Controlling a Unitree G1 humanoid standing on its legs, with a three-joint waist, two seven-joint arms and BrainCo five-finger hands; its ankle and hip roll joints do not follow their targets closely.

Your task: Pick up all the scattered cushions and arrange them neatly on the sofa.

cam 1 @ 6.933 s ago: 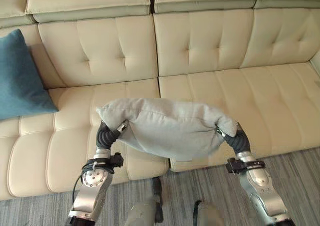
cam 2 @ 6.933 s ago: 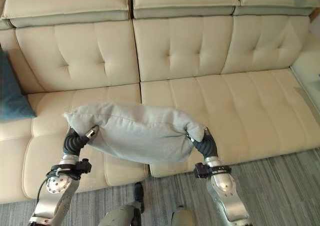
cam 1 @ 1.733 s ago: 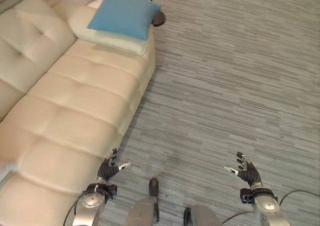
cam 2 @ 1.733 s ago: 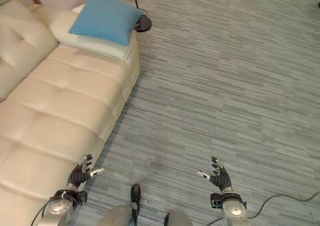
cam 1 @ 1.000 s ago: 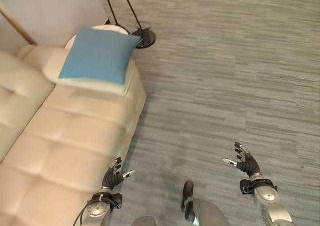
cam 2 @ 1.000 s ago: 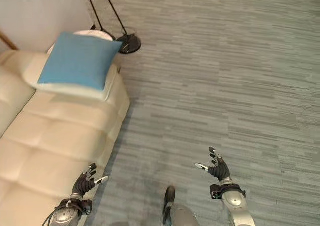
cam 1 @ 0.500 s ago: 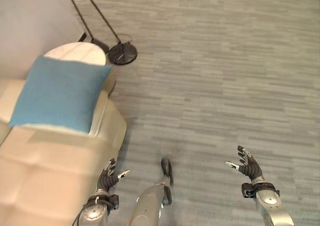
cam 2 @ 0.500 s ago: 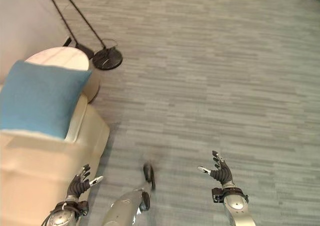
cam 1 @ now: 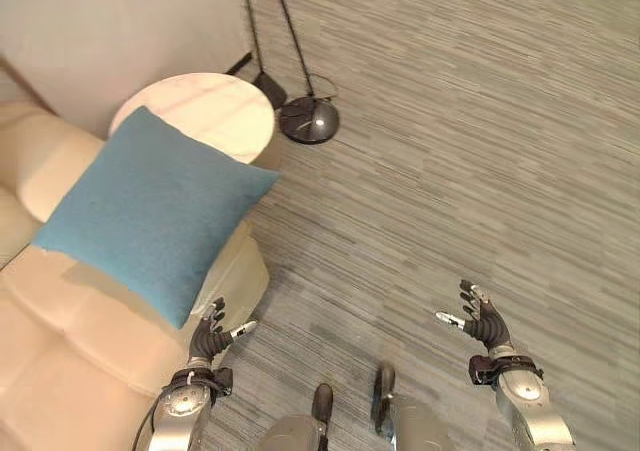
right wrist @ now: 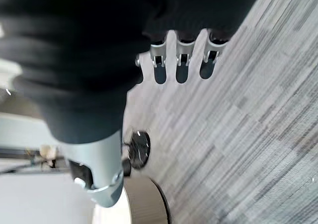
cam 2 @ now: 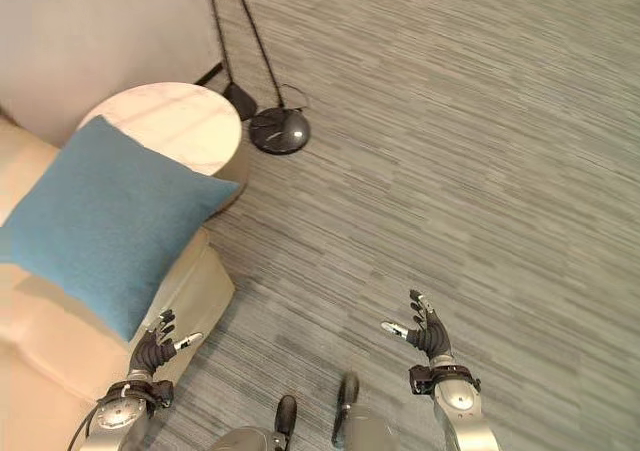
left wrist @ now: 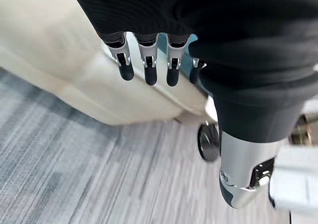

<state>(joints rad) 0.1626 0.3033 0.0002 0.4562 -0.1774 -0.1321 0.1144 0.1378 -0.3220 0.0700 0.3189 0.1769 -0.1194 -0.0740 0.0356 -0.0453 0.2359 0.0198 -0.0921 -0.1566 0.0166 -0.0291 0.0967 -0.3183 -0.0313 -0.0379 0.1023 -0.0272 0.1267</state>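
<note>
A blue cushion [cam 1: 150, 213] lies flat on the cream sofa's armrest [cam 1: 228, 283] at the left, one corner hanging over the edge towards the round side table. My left hand [cam 1: 210, 338] hovers open just below the armrest's end, holding nothing. Over the carpet at the lower right, my right hand [cam 1: 482, 320] is open and holds nothing too. In the left wrist view the fingers [left wrist: 147, 68] hang relaxed in front of the sofa's side [left wrist: 74, 80]. The right wrist view shows relaxed fingers [right wrist: 181, 67] above grey carpet.
A round pale side table [cam 1: 215, 111] stands behind the armrest. A floor lamp's black round base [cam 1: 309, 121] and thin poles [cam 1: 286, 33] rise beside it. Grey striped carpet [cam 1: 470, 161] stretches to the right. A wall [cam 1: 120, 31] closes the upper left.
The camera has turned away from the sofa seat towards its armrest end. The grey cushion held earlier is gone from both hands, which hang open. The blue cushion now appears nearer.
</note>
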